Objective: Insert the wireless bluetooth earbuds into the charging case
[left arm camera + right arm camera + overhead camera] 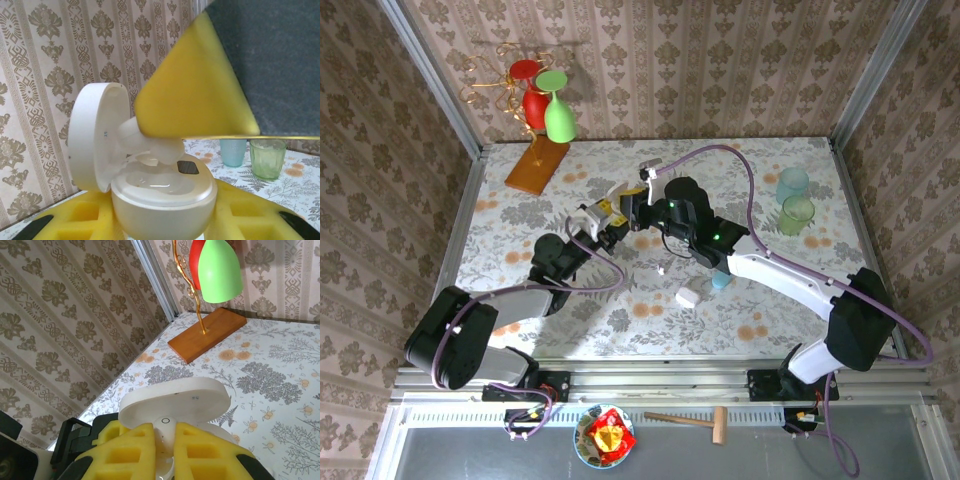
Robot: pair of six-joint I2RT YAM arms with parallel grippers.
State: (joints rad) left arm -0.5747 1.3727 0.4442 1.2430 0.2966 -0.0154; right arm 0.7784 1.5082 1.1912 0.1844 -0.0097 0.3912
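Observation:
The white charging case (165, 202) stands upright with its lid (92, 135) swung open to the left. My left gripper (162, 225) is shut on the case's base, one yellow foam finger (75, 215) on each side. A white earbud (165, 422) is pinched between the yellow pads of my right gripper (164, 440), which is shut on it. The earbud (150, 142) sits at the case's open mouth, touching the inner tray. From above, the left gripper (592, 224) and right gripper (632, 204) meet mid-table. A tiny white bit (661, 270) lies on the tablecloth nearby.
A white pebble-shaped piece (690, 296) and a light-blue one (720, 280) lie under the right arm. A blue cup (793, 183) and a green cup (797, 213) stand at the right. A glass rack on a wooden base (537, 165) stands back left.

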